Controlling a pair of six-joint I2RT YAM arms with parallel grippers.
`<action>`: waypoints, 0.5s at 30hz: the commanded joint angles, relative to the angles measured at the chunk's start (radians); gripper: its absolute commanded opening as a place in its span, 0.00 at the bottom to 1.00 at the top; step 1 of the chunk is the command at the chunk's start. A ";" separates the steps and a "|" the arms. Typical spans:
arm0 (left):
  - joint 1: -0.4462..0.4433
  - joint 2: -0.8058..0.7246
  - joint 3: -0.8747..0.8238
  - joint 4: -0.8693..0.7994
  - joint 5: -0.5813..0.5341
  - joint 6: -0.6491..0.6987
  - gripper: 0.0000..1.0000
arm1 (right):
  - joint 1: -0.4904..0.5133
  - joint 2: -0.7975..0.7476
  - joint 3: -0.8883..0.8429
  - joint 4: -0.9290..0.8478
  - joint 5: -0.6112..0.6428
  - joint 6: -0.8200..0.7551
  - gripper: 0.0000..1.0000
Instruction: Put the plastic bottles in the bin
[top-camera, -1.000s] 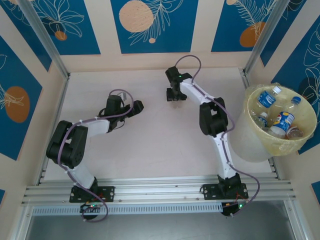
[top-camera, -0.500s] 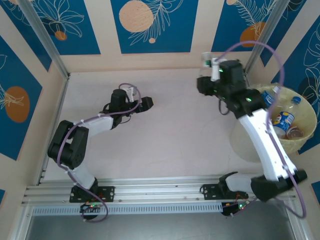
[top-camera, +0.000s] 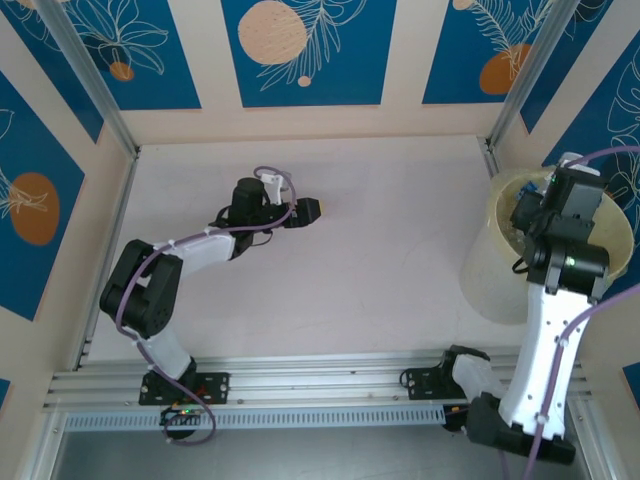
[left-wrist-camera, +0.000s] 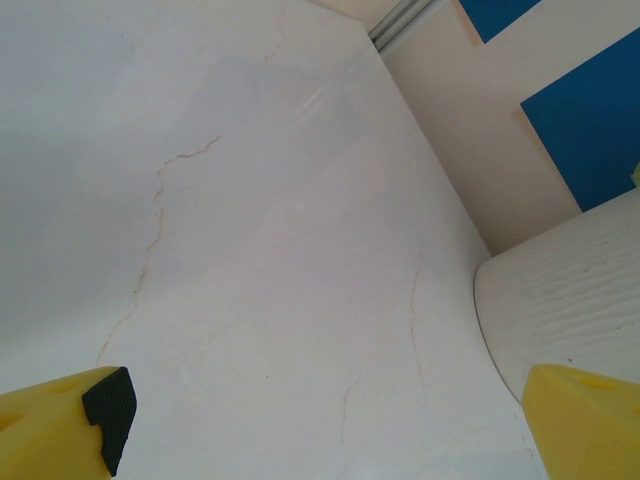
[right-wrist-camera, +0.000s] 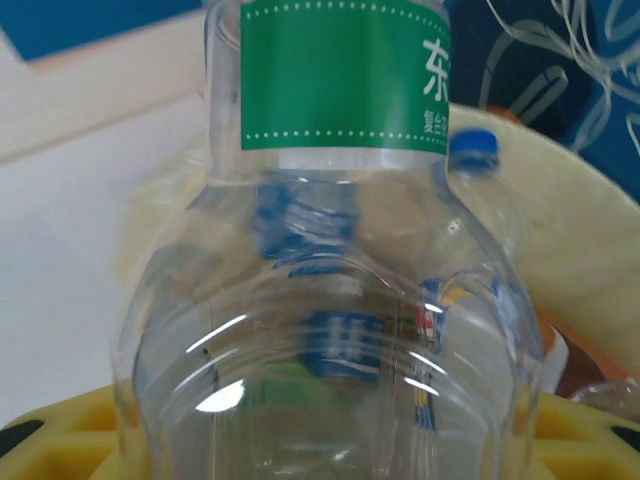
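Note:
A clear plastic bottle (right-wrist-camera: 340, 330) with a green label fills the right wrist view, and my right gripper (right-wrist-camera: 330, 455) is opening around its lower body, a yellow finger (right-wrist-camera: 70, 440) on each side. In the top view that gripper (top-camera: 535, 212) hangs over the bin (top-camera: 490, 270), a pale-yellow bucket with a bag liner at the table's right edge. The arm hides most of the bin's inside. Behind the held bottle, another bottle with a blue cap (right-wrist-camera: 472, 150) lies inside the bin's rim (right-wrist-camera: 590, 230). My left gripper (top-camera: 310, 210) is low over mid-table, open and holding nothing.
In the left wrist view the yellow fingertips (left-wrist-camera: 60, 430) stand wide apart over bare, faintly cracked white table (left-wrist-camera: 250, 250), with the bin's ribbed wall (left-wrist-camera: 570, 290) at the right. Wall panels enclose the table at the back and sides.
My right arm has swung from the back middle of the table up and right, carrying the bottle over the bin. My left gripper has slid a little to the right.

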 joint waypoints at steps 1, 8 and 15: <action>0.006 0.013 0.026 0.025 0.025 0.018 1.00 | -0.052 0.030 -0.039 0.008 -0.040 0.061 0.54; 0.004 0.001 0.015 -0.010 -0.001 0.050 1.00 | -0.047 0.062 -0.101 0.064 -0.018 0.053 0.62; 0.005 0.007 0.025 -0.017 -0.005 0.045 1.00 | 0.010 0.064 -0.056 0.018 0.058 0.080 0.87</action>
